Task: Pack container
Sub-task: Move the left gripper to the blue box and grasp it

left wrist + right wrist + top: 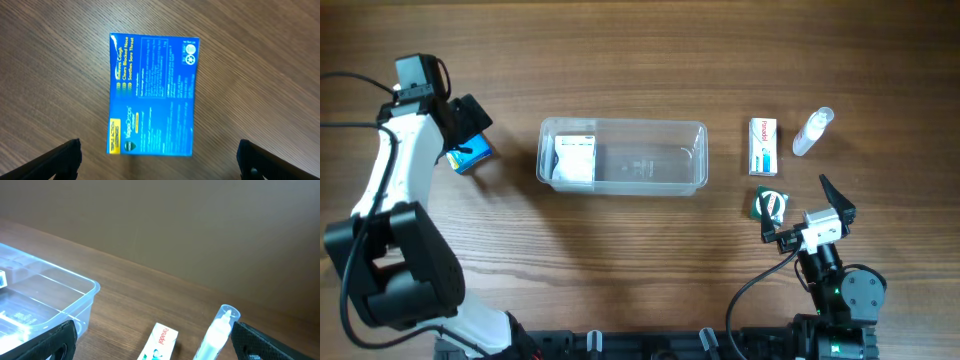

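Left gripper (157,152) is held wide open over the blue box (152,95), right gripper (803,213) is spread open too. White box (574,158) is seen in the container (650,123).

i note left gripper (160,162) jaws spread wide, wrist facing straight down; right gripper (160,347) equally agape, arm tucked back.

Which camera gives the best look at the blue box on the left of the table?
The left wrist view: the blue box lies flat, whole and centred, its yellow print visible. Overhead shows only a small part, the rest hidden under the left arm. The right wrist view misses it.
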